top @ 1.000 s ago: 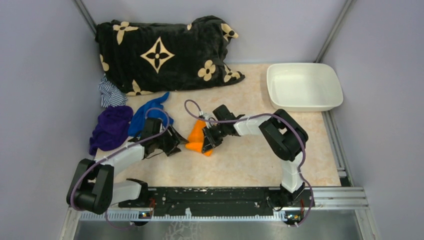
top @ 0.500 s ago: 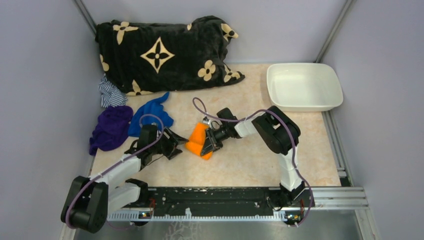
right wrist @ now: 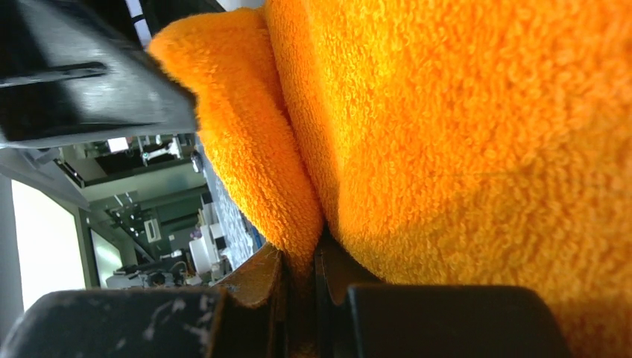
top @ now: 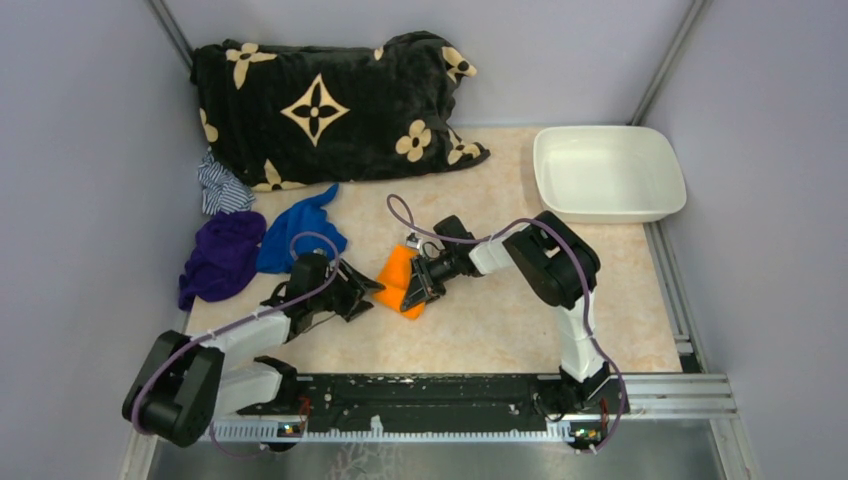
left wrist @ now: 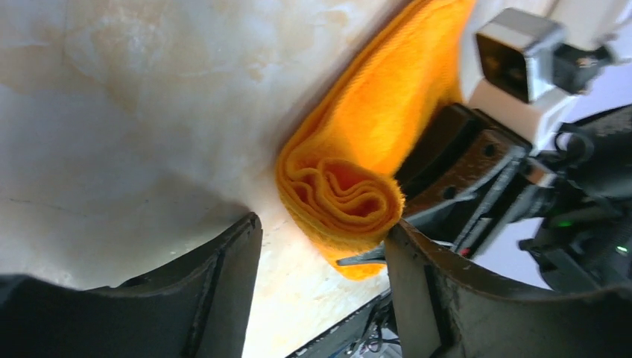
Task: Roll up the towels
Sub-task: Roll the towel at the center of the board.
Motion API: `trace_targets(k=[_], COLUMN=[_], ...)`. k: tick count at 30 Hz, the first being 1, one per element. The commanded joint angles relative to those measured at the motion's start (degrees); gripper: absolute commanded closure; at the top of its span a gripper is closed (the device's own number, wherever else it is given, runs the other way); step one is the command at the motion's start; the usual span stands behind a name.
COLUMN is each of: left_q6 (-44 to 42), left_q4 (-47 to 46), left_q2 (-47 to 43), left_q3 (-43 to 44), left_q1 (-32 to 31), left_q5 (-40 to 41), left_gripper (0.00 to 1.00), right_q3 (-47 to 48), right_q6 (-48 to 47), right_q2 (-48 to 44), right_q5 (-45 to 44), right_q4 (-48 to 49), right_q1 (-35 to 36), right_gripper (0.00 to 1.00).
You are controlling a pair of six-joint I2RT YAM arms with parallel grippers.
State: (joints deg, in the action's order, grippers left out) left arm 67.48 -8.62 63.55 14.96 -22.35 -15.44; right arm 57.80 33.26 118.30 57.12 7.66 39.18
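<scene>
Beige marbled tabletop (top: 500, 320), grey walls on three sides.

Orange towel (top: 397, 278), partly rolled, lies between the two grippers near the table centre.

Right gripper (top: 415, 285): fingers pressed together on a fold of the orange towel (right wrist: 462, 149) at its near-right edge. In the wrist view the fold is pinched in the narrow slot between the fingers (right wrist: 246, 287).

Left gripper (top: 362, 290): jaws apart, low over the table, pointing at the towel's left side. In the wrist view the spiral end of the roll (left wrist: 350, 186) sits just ahead of the fingertips, in the gap between them; contact cannot be confirmed.

Behind the left gripper: blue towel (top: 300, 232), then purple towel (top: 222, 258) further to its left, both loose. Striped cloth (top: 220, 185) and black flowered cushion (top: 330, 105) lie beyond those. White tub (top: 608, 172) stands well beyond the right gripper, at the far right.
</scene>
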Motion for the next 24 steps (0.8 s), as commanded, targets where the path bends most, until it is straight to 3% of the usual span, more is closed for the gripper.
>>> trace_targets(k=[1, 5, 7, 12, 16, 21, 24], left_q6=[-0.2, -0.6, -1.1, -2.9, -3.8, -4.3, -4.6], left_q4=[-3.0, -0.1, 1.8, 6.5, 8.7, 9.8, 10.3], left_q2=[5.6, 10.8, 11.9, 12.6, 12.8, 13.6, 13.9], left_q3=[2.6, 4.5, 5.3, 7.4, 8.4, 9.5, 10.0], left_q1=[-1.9, -2.1, -2.2, -2.1, -2.1, -2.2, -2.1], left_q5=[2.7, 4.8, 5.7, 8.0, 8.8, 8.4, 8.2], left_gripper=[0.38, 0.53, 0.58, 0.7, 0.71, 0.71, 0.7], right_q3=[-0.6, -0.6, -0.1, 1.0, 0.3, -1.5, -2.8], right_q6=[-1.5, -4.9, -8.9, -20.0, -26.1, -35.0, -38.8], right_q2=[0.9, -2.1, -5.0, -14.7, -22.7, -30.8, -32.2], right_q5=[-3.3, -6.0, -8.9, -24.5, -39.4, -57.1, -61.1], right_q4=[-1.6, -4.4, -7.8, -17.6, -20.8, -20.2, -17.1], right_q1=[-0.3, -0.1, 0.4, 4.7, 8.7, 16.3, 20.6], right_gripper=[0.93, 0.87, 0.78, 0.56, 0.48, 0.46, 0.47])
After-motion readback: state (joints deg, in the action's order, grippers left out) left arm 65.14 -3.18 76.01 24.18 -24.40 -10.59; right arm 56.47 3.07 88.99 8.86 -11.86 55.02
